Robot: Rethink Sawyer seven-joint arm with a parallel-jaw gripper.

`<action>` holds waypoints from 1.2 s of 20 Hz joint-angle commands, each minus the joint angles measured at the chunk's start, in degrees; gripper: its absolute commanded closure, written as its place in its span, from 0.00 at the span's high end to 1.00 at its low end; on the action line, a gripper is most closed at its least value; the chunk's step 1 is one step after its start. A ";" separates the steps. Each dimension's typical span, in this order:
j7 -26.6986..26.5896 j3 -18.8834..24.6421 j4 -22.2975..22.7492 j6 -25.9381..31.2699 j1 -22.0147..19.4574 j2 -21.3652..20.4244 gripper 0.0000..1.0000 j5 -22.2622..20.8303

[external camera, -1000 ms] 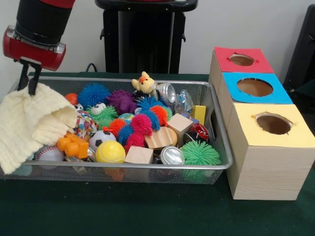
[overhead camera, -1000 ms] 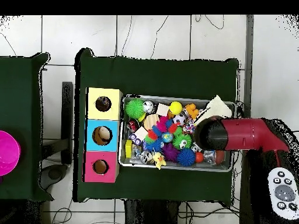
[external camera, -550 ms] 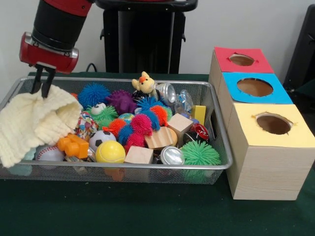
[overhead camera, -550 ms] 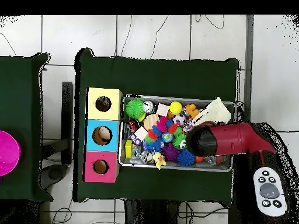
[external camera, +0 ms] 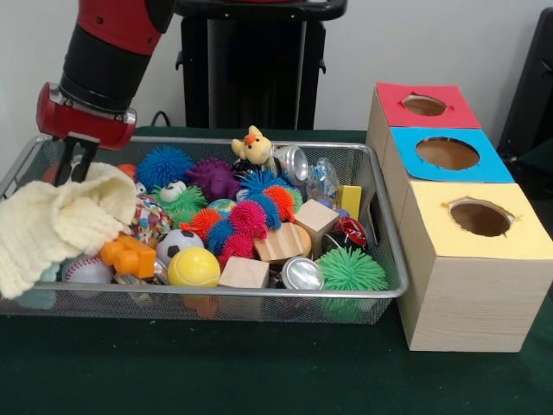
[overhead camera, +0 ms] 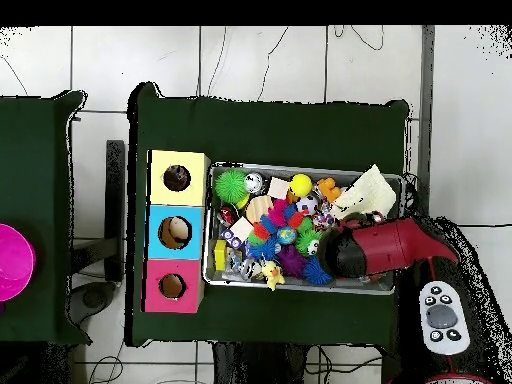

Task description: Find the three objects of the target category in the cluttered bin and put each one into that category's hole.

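Observation:
My gripper point(external camera: 73, 169) is at the bin's left end, its two dark fingers close together and pinching the top edge of a cream knitted cloth point(external camera: 56, 225). The cloth droops over the left corner of the wire bin point(external camera: 259, 294) and hides what lies beneath it. The bin holds many toys: spiky balls point(external camera: 249, 216), a yellow ball point(external camera: 193, 267), wooden blocks point(external camera: 316, 218), a can point(external camera: 301, 273) and a duck plush point(external camera: 253, 145). In the overhead view the red arm point(overhead camera: 378, 247) covers the gripper, and the cloth point(overhead camera: 365, 190) shows beside it.
To the right of the bin stand three wooden boxes with holes in their tops: red point(external camera: 423, 105), blue point(external camera: 448, 154) and yellow point(external camera: 479, 216). A grey button panel on the arm shows beyond the bin. The table is covered in green cloth point(external camera: 259, 363).
The gripper has carried the cloth rightward above the bin's left end, then lowered it. The cloth now hangs lower over the bin's left end.

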 commanded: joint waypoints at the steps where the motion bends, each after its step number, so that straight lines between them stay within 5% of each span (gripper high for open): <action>1: 4.72 -2.00 -1.08 -4.16 -1.26 8.44 0.00 -4.10; 13: 6.31 -4.44 0.56 -7.57 -3.22 12.70 0.00 -1.35; 24: 2.71 0.20 0.57 -7.06 -4.07 12.54 0.00 1.93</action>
